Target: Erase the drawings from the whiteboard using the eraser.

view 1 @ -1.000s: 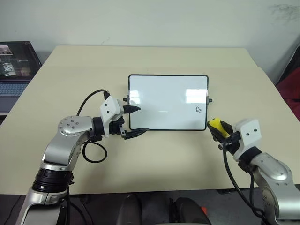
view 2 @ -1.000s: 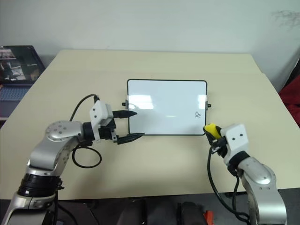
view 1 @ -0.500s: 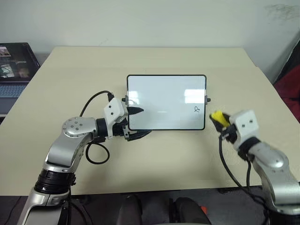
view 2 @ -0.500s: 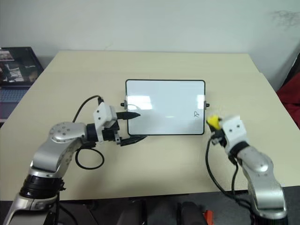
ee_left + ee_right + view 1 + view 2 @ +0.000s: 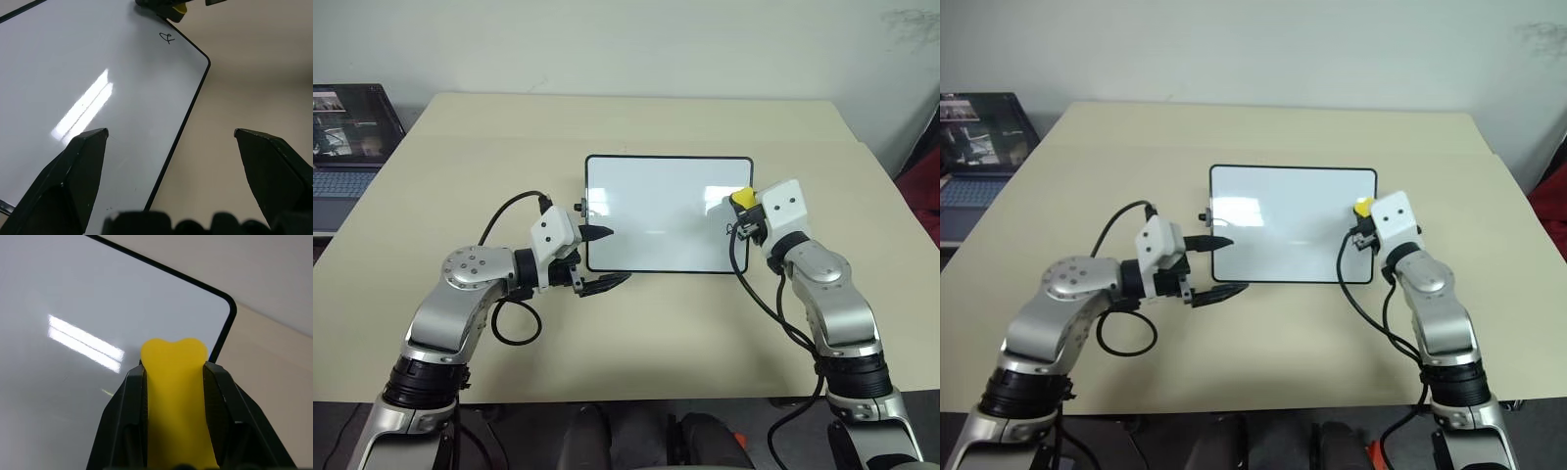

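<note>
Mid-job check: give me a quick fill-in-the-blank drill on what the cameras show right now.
1. The right gripper is shut on the ____ eraser.
2. The left gripper straddles the whiteboard's near-left corner with its fingers ____.
3. The number of drawings on the board is ____.
4. At the far left stands a ____.

Missing words: yellow; open; one; laptop

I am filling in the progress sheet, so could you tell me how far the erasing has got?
Done: most of the whiteboard looks clean. In hand: the right gripper is shut on the eraser over the board's right edge; the left gripper stands open at its left corner. Left: one drawing beside the eraser.
</note>
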Robot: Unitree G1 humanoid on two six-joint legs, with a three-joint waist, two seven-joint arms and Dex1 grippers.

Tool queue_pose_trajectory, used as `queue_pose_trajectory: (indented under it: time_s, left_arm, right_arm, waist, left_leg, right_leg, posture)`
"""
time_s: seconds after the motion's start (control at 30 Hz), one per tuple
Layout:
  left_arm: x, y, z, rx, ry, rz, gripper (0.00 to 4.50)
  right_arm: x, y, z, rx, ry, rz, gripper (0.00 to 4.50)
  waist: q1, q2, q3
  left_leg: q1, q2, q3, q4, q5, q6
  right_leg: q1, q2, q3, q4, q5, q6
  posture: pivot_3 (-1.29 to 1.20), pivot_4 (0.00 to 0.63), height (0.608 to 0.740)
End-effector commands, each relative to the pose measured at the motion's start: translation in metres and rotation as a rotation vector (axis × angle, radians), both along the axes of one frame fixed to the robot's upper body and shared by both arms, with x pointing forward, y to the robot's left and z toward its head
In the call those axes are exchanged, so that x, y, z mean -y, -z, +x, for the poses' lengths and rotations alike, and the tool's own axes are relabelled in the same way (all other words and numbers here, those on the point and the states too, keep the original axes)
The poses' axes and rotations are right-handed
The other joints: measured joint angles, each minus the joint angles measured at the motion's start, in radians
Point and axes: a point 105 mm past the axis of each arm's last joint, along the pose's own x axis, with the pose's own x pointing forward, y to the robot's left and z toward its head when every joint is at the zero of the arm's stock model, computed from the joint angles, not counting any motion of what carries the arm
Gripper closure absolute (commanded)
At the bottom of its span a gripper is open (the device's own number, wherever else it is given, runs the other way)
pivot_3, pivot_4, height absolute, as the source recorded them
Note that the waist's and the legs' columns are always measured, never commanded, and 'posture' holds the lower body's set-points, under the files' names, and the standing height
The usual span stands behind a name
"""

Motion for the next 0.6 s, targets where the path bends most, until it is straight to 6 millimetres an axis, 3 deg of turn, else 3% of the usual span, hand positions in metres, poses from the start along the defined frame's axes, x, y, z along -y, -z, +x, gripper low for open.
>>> queue_pose_trajectory:
  time_s: [0.03,0.37,0.6]
  left_arm:
    - [0.002,-0.014,-0.003,0.053,0.023,-0.004,0.00]
    - [0.002,-0.013,-0.003,0.051,0.025,-0.002,0.00]
    - [0.001,-0.014,-0.003,0.054,0.022,-0.001,0.00]
  right_arm:
    - [-0.005,-0.020,0.005,0.086,-0.006,-0.003,3.30]
    - [-0.019,-0.008,0.013,0.099,-0.007,0.020,3.30]
    - [-0.016,0.032,0.007,0.043,0.017,0.016,3.30]
  waist:
    - [0.000,0.000,0.000]
    - [-0.004,0.000,0.000]
    - [-0.004,0.000,0.000]
  left_leg:
    - [0.000,0.000,0.000,0.000,0.000,0.000]
    - [0.000,0.001,0.000,0.001,0.000,0.000]
    - [0.002,0.001,-0.001,0.001,0.000,0.000]
  right_leg:
    - [0.000,0.000,0.000,0.000,0.000,0.000]
    - [0.000,0.000,0.000,0.001,0.000,0.000]
    - [0.002,0.000,-0.001,0.002,0.000,0.000]
  posture:
    - [0.00,0.150,0.740]
    - [0.00,0.150,0.740]
    - [0.00,0.150,0.740]
